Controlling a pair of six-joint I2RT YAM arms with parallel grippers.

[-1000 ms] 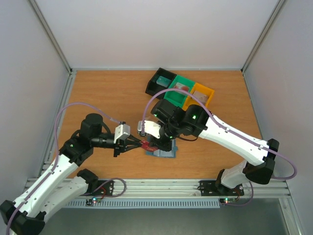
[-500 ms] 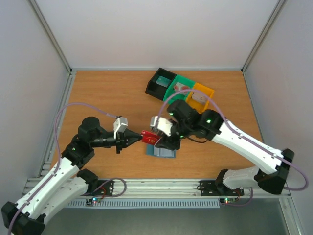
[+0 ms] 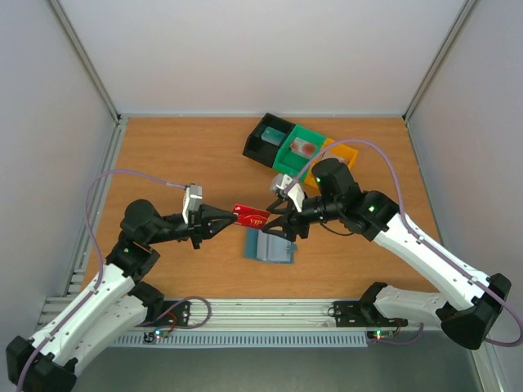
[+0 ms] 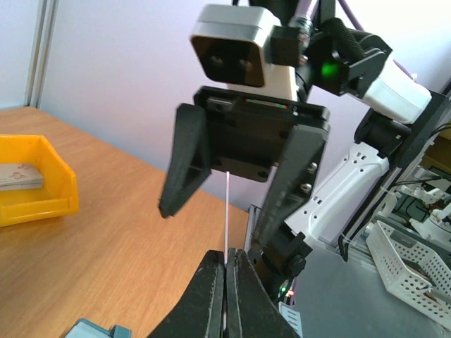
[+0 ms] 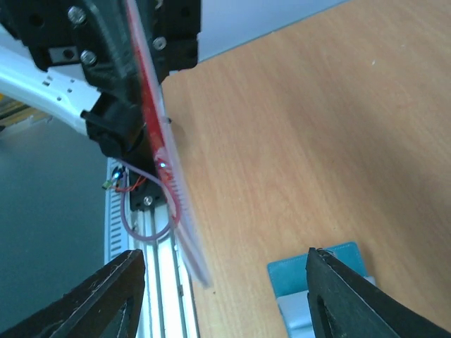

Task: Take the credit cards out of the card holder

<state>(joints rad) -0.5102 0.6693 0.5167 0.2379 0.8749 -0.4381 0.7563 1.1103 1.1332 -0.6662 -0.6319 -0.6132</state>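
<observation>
A dark red credit card (image 3: pixel 251 216) hangs in the air above the table, pinched at its left end by my shut left gripper (image 3: pixel 222 220). In the left wrist view the card (image 4: pixel 227 208) shows edge-on as a thin pale line rising from the closed gripper (image 4: pixel 227 255). My right gripper (image 3: pixel 278 225) faces the card's other end with its jaws spread wide and nothing between them. From the right wrist, the card (image 5: pixel 156 137) slants ahead of the open gripper (image 5: pixel 225 285). The light blue card holder (image 3: pixel 268 247) lies open on the table below, and its corner (image 5: pixel 325 276) shows there too.
Black (image 3: pixel 265 140), green (image 3: pixel 301 151) and orange (image 3: pixel 341 157) bins stand in a row at the back, holding small items. The orange bin (image 4: pixel 32 184) also appears at the left of the left wrist view. The aluminium rail (image 3: pixel 270 310) runs along the near edge.
The left gripper shut on the red card and carried it up and away from the holder. The right gripper let go of it, opened wide and drew back to the right.
</observation>
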